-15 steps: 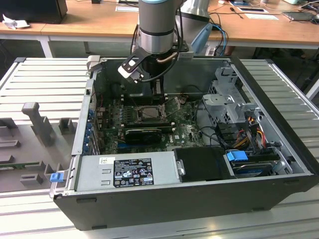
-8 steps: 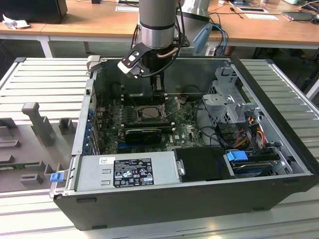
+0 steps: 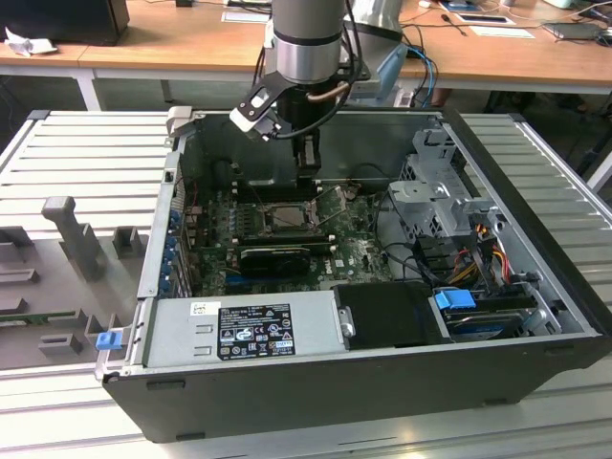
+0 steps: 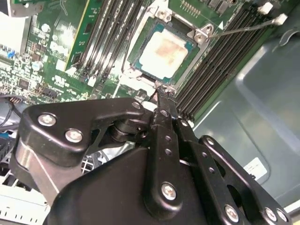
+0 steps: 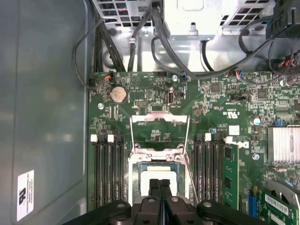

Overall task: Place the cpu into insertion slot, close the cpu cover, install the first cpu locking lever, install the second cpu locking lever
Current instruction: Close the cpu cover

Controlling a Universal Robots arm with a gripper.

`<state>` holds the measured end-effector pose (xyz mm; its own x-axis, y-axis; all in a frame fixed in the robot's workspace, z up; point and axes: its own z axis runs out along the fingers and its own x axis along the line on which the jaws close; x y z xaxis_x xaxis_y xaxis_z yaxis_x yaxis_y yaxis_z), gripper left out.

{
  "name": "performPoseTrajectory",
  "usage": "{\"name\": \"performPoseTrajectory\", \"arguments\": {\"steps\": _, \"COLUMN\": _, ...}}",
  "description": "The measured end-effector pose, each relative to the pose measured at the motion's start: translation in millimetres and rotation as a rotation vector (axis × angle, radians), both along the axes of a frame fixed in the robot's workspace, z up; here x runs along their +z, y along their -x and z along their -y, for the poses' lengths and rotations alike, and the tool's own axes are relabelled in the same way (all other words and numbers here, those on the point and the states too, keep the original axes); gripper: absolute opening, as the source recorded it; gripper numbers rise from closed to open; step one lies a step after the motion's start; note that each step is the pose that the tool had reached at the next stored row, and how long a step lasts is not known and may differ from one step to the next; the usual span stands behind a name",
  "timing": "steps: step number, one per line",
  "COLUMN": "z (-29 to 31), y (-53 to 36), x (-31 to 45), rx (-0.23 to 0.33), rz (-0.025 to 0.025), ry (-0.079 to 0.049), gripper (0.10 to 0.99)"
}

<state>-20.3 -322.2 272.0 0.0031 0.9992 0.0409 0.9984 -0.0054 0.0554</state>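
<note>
Exterior view: the black fingers [image 3: 306,161] hang over the square black metal-rimmed insertion slot [image 3: 287,218], which lies at six o'clock from them.
Second wrist view: the fingers are pressed together, their tips just beside the seated pale silver square cpu [image 4: 164,52].
First wrist view: the silver windowed cpu cover [image 5: 159,127] is folded back, open.

Silver-grey cylindrical arm [image 3: 306,43], cables [image 3: 330,94] looping at its wrist; the hand [image 4: 160,91] is matte black, studded with bright screws [image 4: 168,190].

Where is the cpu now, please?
In the second wrist view, the cpu lies in the insertion slot, between the memory slots, just ahead of the gripper.
</note>
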Motion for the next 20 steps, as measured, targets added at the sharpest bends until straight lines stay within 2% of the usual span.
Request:
{"name": "performPoseTrajectory", "arguments": {"steps": 1, "z": 0.0, "y": -1.9, "x": 0.0, "rx": 0.000, "rz": -0.0002, "ry": 0.000, "gripper": 0.106}}
{"name": "performPoseTrajectory", "arguments": {"steps": 2, "z": 0.0, "y": -7.6, "x": 0.0, "rx": 0.000, "rz": -0.0014, "ry": 0.000, "gripper": 0.106}}
{"name": "performPoseTrajectory", "arguments": {"steps": 7, "z": 0.0, "y": -9.7, "x": 3.5, "rx": 0.000, "rz": -0.0018, "ry": 0.000, "gripper": 0.106}}
{"name": "performPoseTrajectory", "arguments": {"steps": 9, "z": 0.1, "y": -20.4, "x": 3.6, "rx": 0.000, "rz": -0.0040, "ry": 0.000, "gripper": 0.106}}
{"name": "performPoseTrajectory", "arguments": {"steps": 12, "z": 0.0, "y": -23.9, "x": 4.4, "rx": 0.000, "rz": -0.0052, "ry": 0.000, "gripper": 0.106}}
{"name": "performPoseTrajectory", "arguments": {"steps": 13, "z": 0.0, "y": -27.7, "x": 4.4, "rx": 0.000, "rz": -0.0051, "ry": 0.000, "gripper": 0.106}}
{"name": "performPoseTrajectory", "arguments": {"steps": 15, "z": 0.0, "y": -40.7, "x": 4.3, "rx": 0.000, "rz": -0.0053, "ry": 0.000, "gripper": 0.106}}
{"name": "performPoseTrajectory", "arguments": {"steps": 20, "z": 0.0, "y": -45.1, "x": 1.0, "rx": 0.001, "rz": -0.0054, "ry": 0.000, "gripper": 0.106}}
